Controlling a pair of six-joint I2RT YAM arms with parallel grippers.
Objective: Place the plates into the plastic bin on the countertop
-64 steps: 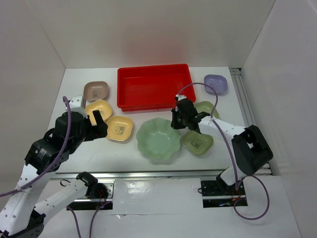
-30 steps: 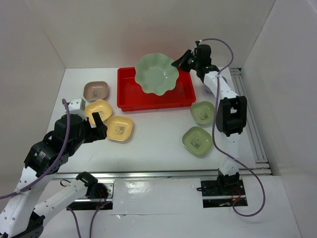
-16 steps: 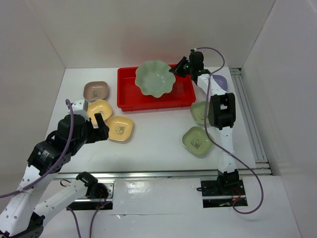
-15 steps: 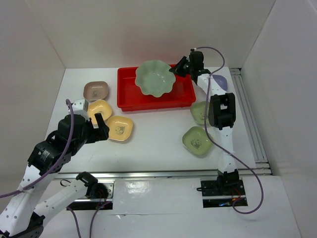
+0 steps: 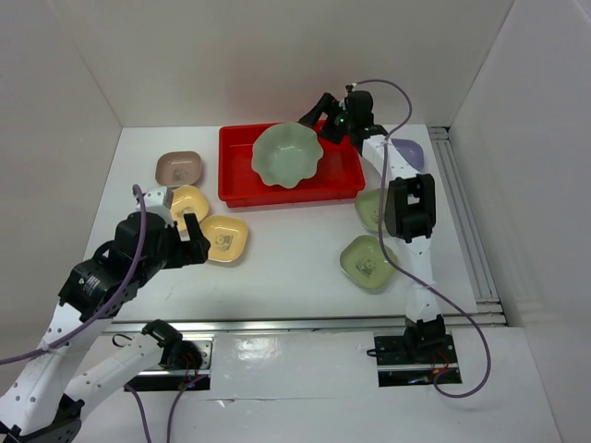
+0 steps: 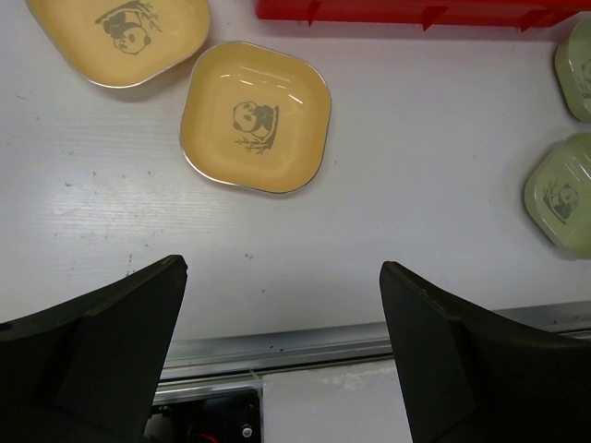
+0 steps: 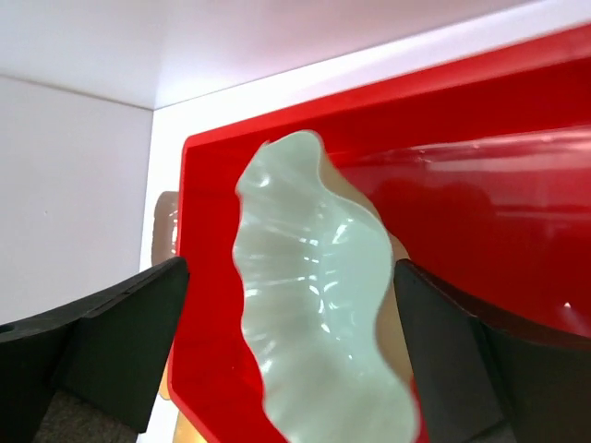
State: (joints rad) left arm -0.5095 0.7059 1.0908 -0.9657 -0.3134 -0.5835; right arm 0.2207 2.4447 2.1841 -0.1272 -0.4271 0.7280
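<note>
The large pale green scalloped plate [image 5: 286, 157] lies inside the red plastic bin [image 5: 238, 182] at the back of the white countertop [image 5: 295, 263]. My right gripper [image 5: 318, 122] hovers open just beyond the plate's far right rim, and one finger still touches it. In the right wrist view the plate [image 7: 314, 305] shows between the spread fingers of that gripper [image 7: 291, 268], over the bin floor [image 7: 480, 203]. My left gripper [image 5: 180, 217] hangs open and empty above two yellow plates [image 5: 226, 238] [image 5: 187, 198]; in its wrist view, it [image 6: 282, 268] is nearer than one yellow plate [image 6: 256, 117].
A brownish-pink plate [image 5: 178, 168] sits left of the bin. Two green plates [image 5: 367, 261] [image 5: 372, 208] lie on the right, the farther one partly behind my right arm. A lavender plate [image 5: 408, 152] is at the back right. White walls enclose the surface.
My right gripper has opened and let go of the large green plate, which has come down into the bin. The left arm has shifted slightly over the yellow plates.
</note>
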